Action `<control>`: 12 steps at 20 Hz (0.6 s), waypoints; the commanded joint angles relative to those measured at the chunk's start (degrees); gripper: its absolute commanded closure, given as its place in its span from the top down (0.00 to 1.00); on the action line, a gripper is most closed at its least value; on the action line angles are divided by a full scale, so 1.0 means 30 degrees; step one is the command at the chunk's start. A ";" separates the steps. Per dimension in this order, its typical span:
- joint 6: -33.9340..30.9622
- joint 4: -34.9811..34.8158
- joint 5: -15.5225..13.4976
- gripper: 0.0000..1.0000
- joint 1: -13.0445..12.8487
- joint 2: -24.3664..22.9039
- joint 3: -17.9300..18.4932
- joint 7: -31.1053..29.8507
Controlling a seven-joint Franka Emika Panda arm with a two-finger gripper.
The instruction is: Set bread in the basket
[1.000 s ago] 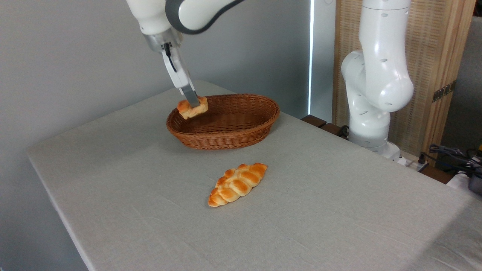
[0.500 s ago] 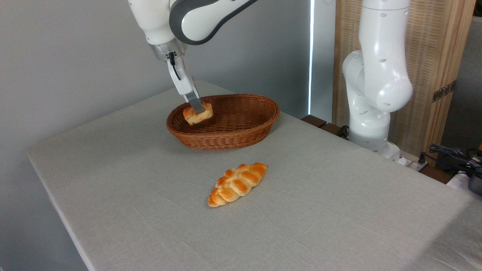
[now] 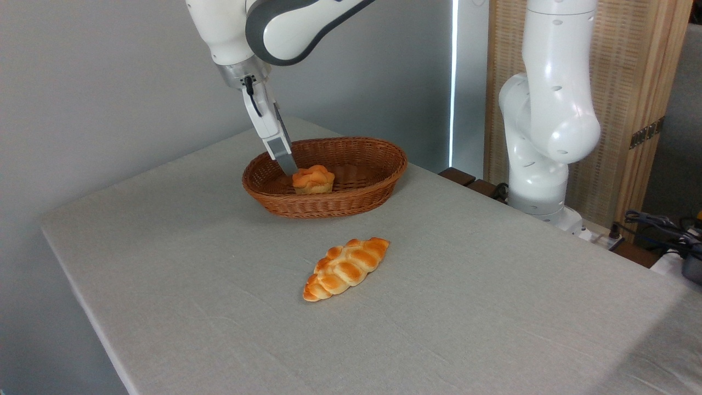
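Released since half a second ago, the bun (image 3: pixel 313 179) now sits upright on the floor of the wicker basket (image 3: pixel 351 204), left of its middle, where before it hung tilted between my jaws. I see the gripper (image 3: pixel 285 159) just above and to the left of the bun, its lower finger (image 3: pixel 286 161) slanting down to a tip close beside the bread; a second, darker finger edge shows behind it higher up, so the jaws look parted and hold nothing, though from this side view I cannot judge how wide the gap is.

My arm (image 3: pixel 274 22) reaches in from the top of the picture, its white and grey link angled down to the left, the wrist pointing the fingers down and to the right over the basket's left rim. Its base column (image 3: pixel 548 109) stands at the right, off the far edge of the bench (image 3: pixel 493 307).

On the grey cloth, well in front of the basket, a longer braided loaf (image 3: pixel 346 268) lies on a diagonal, clear of the arm. Cables (image 3: pixel 658 225) lie at the far right, beyond the bench. Nothing lies between the jaws and the bun.
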 commanded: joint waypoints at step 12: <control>-0.2256 0.3084 0.1836 1.00 0.1104 -0.0199 0.0350 0.0012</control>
